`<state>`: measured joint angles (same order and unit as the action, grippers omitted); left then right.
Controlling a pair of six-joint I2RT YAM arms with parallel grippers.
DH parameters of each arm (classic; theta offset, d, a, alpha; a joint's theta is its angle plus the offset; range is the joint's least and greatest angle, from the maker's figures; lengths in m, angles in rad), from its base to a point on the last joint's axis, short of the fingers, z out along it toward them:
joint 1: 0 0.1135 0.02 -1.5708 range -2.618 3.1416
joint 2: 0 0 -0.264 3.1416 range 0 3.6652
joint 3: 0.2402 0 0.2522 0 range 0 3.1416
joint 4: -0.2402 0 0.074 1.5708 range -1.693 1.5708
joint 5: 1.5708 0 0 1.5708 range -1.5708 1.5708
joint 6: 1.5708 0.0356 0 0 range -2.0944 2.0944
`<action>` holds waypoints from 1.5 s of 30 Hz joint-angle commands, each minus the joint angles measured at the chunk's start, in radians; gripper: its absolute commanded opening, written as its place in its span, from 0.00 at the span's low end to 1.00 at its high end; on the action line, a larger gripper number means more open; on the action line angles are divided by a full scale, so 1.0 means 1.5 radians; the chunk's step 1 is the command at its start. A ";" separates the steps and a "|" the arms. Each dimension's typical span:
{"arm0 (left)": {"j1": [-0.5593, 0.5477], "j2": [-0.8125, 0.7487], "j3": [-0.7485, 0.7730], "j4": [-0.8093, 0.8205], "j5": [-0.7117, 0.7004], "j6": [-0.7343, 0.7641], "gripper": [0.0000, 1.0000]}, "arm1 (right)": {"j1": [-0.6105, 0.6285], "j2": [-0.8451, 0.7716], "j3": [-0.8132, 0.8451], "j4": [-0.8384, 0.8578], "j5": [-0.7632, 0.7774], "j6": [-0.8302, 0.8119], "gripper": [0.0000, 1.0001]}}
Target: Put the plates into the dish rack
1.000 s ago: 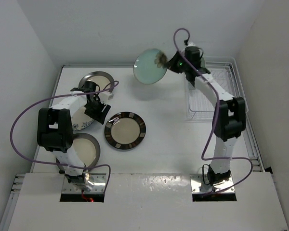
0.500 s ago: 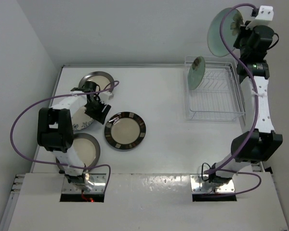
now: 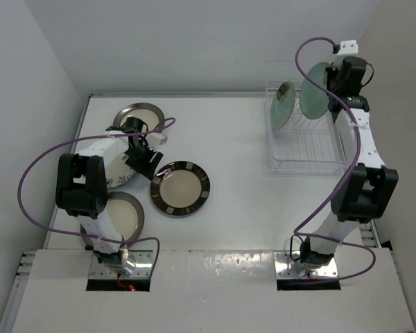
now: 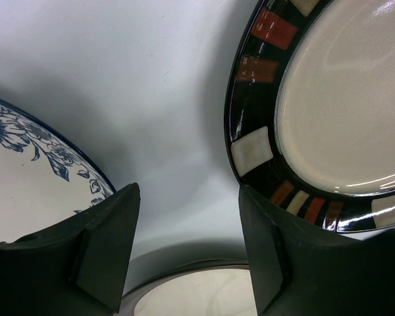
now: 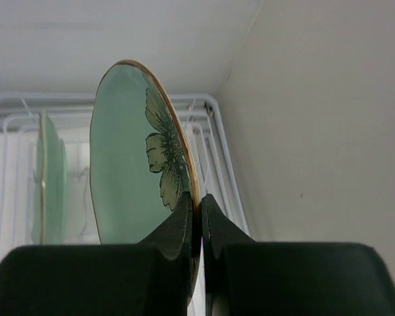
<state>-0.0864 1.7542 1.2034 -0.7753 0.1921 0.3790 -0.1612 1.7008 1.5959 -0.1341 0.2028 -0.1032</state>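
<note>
We see a risk that the green plate (image 3: 316, 91) misses its slot or knocks the racked plate (image 3: 286, 104) just beside it, if it comes down tilted or slips in so narrow a pinch. The right fingers (image 3: 331, 91) are clamped on its rim, holding it upright over the rack (image 3: 308, 149), upper right of the top view. The left fingers (image 3: 142, 158) gape wide and empty, low over the desk (image 3: 243, 139) between the striped plate (image 3: 180, 189) and the floral plate (image 4: 26, 191).
</note>
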 commanded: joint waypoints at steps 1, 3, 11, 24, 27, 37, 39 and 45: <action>-0.004 -0.006 0.021 -0.005 0.005 -0.009 0.67 | 0.006 -0.009 0.005 0.140 0.010 -0.007 0.00; -0.004 -0.006 0.021 -0.005 -0.001 -0.009 0.67 | 0.017 0.012 0.007 0.137 0.008 -0.007 0.00; -0.004 -0.006 0.021 -0.005 -0.001 -0.009 0.67 | 0.048 0.074 0.018 0.159 0.041 -0.021 0.00; -0.004 0.000 0.015 -0.005 -0.007 -0.009 0.67 | 0.066 0.064 0.058 0.187 0.106 -0.045 0.00; -0.004 0.007 0.015 -0.005 -0.007 -0.009 0.67 | 0.072 0.059 0.056 0.191 0.122 -0.050 0.00; -0.004 0.007 0.015 -0.005 -0.007 -0.009 0.67 | 0.079 0.066 0.044 0.173 0.132 -0.007 0.00; -0.004 0.007 0.015 -0.005 -0.007 -0.009 0.67 | 0.079 0.059 0.023 0.173 0.142 0.028 0.00; -0.004 0.013 0.015 -0.011 -0.007 -0.009 0.67 | 0.079 0.049 0.027 0.185 0.142 0.064 0.00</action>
<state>-0.0864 1.7554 1.2034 -0.7780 0.1764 0.3790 -0.0498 1.8492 1.5936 -0.0200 0.3939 -0.0669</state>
